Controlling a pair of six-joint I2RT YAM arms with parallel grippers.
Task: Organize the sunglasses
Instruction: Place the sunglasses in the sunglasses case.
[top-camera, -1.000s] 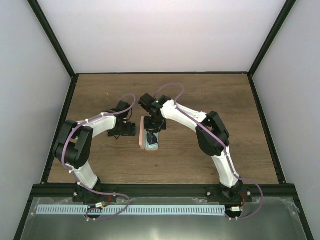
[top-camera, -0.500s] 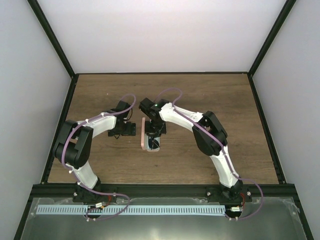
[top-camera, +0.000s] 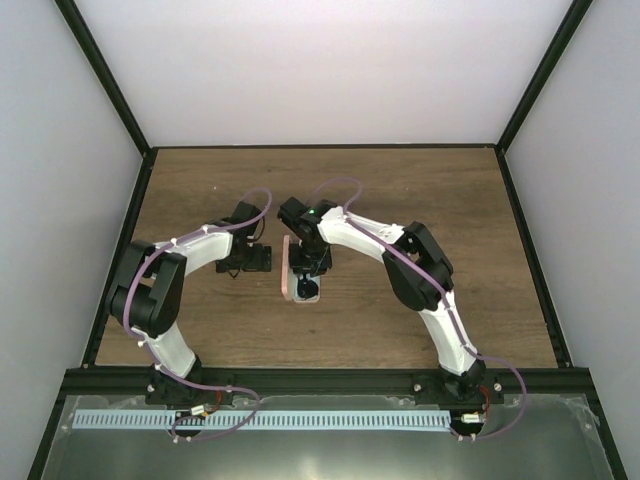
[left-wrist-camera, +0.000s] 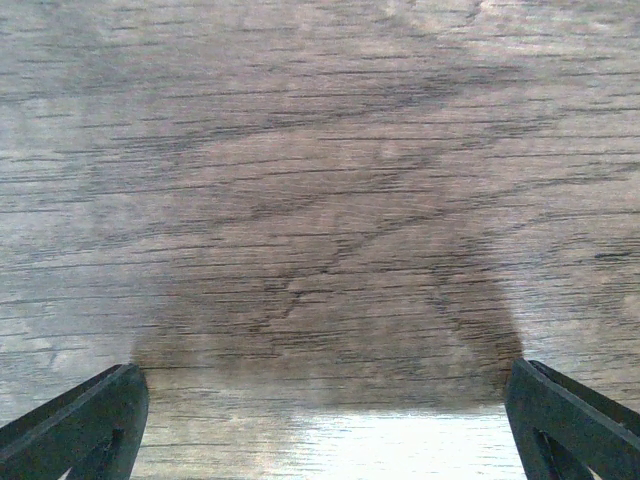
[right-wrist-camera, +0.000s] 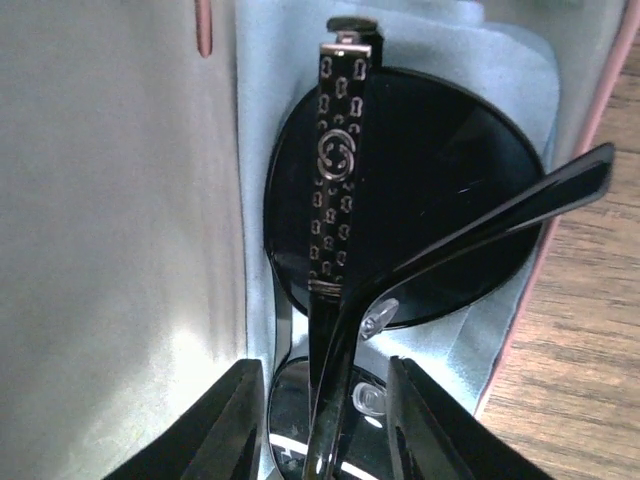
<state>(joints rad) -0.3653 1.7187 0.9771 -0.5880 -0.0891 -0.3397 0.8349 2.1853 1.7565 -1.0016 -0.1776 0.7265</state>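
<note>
Down at the near edge, both arms rise from their bases and bend in toward mid-table. First up is the salmon-pink oblong hard case (top-camera: 285, 272), lying open on the brown wood-grain table (top-camera: 450, 200). Inside it are the small black sunglasses (right-wrist-camera: 420, 190) with dark lenses, resting on a light blue soft cloth (right-wrist-camera: 255, 120) spread in the tray. In the right wrist view, one patterned temple arm is folded across the lens toward twelve o'clock. The other sticks out toward two o'clock, over the pink rim. The right gripper (right-wrist-camera: 325, 365) hangs straight over them, jaws parted a little, with the folded temple running between the fingers and neither one pressing on it. At the case's nine o'clock, just beside it, the left gripper (left-wrist-camera: 325, 370) is spread wide, only wood grain between its fingertips.
</note>
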